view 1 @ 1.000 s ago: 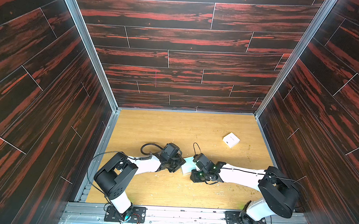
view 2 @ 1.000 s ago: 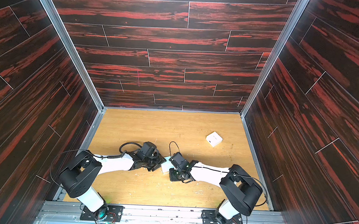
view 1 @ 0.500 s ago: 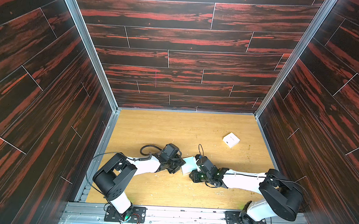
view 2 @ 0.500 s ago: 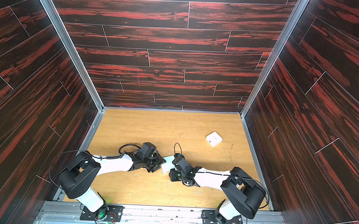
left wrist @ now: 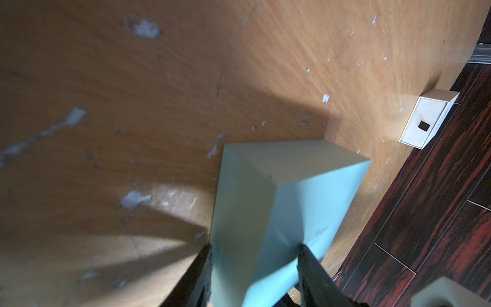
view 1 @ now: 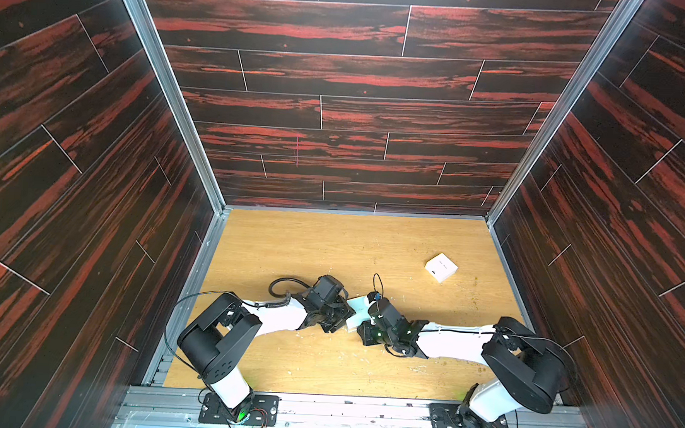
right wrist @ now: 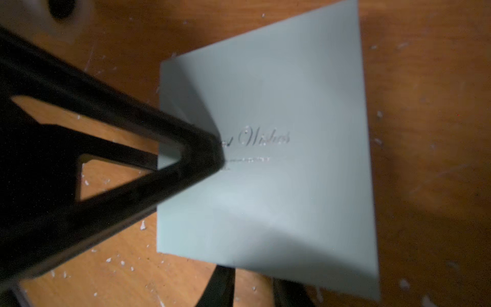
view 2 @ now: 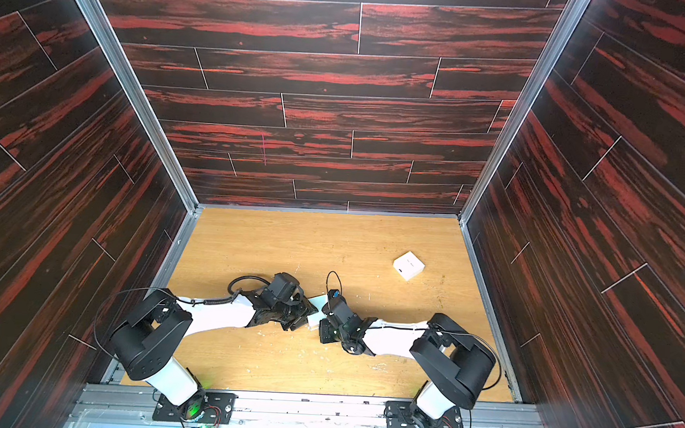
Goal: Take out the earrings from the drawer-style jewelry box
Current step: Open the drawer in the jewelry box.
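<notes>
1. Scuffed wooden tabletop point(view 1: 331, 242), dark red-streaked walls point(view 1: 339, 82).
2. Left gripper point(left wrist: 254, 247) clamps the pale blue jewelry box point(left wrist: 279, 202) by its sides.
3. Right gripper point(view 1: 361, 324) faces it from the opposite end, one finger point(right wrist: 202, 151) over the lettered lid; its spread is narrow.
4. Earrings unseen, presumably inside.

In both top views the left gripper point(view 1: 341, 317) and right gripper point(view 1: 363, 320) are hiding most of the jewelry box point(view 1: 357, 305). In the right wrist view, blur is softening the box, and one finger point(right wrist: 196, 151) is covering the first word of its script lettering point(right wrist: 263, 138). In the left wrist view, the picture edge is cutting off both fingers point(left wrist: 313, 265) and a pale object point(left wrist: 449, 292).
</notes>
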{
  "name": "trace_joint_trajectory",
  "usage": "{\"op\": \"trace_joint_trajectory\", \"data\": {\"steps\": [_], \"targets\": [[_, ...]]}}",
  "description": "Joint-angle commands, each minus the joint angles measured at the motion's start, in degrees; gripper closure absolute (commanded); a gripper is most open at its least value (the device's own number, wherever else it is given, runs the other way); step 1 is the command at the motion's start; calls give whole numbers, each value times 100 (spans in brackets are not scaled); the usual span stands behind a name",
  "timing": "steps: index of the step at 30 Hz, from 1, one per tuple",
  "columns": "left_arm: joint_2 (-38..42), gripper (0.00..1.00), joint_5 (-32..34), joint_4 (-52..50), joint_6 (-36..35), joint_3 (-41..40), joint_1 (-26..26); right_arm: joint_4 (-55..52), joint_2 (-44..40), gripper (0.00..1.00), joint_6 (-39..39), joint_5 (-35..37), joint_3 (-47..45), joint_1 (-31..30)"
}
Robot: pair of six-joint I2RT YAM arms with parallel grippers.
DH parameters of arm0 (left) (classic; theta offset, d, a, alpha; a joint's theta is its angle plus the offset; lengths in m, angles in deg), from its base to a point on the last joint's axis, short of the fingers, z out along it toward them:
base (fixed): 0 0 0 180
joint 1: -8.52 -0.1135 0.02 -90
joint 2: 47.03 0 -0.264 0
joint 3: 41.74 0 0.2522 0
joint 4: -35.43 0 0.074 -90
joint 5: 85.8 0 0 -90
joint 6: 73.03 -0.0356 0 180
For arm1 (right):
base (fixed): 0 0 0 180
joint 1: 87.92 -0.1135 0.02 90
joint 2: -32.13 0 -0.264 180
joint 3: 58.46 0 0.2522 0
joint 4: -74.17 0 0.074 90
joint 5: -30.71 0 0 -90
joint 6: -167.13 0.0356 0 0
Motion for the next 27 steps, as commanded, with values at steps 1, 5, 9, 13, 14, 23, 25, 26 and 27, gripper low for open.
{"op": "trace_joint_trajectory", "data": {"steps": [1, 5, 9, 13, 14, 23, 25, 26, 27], "targets": [[-75, 48, 17, -425, -63, 78, 39, -447, 254, 79, -95, 265, 33, -36], [-110, 49, 103, -529, -81, 88, 39, -511, 331, 90, -106, 276, 153, -36], [-204, 51, 159, -507, -27, 106, 40, -687, 366, 98, -110, 273, 255, -37], [-307, 54, 176, -438, 53, 118, 37, -861, 374, 100, -108, 198, 297, -36], [-326, 54, 189, -466, 56, 131, 37, -891, 372, 100, -113, 151, 301, -33], [-453, 57, 436, -619, 117, 175, 40, -1341, 100, 100, -72, -408, 60, -36], [-479, 58, 497, -650, 141, 176, 40, -1460, 54, 100, -49, -520, -14, -37], [-488, 59, 522, -654, 163, 163, 40, -1525, 25, 100, -36, -569, -49, -43], [-497, 59, 550, -655, 174, 162, 39, -1576, -6, 100, -27, -628, -87, -37]]}}
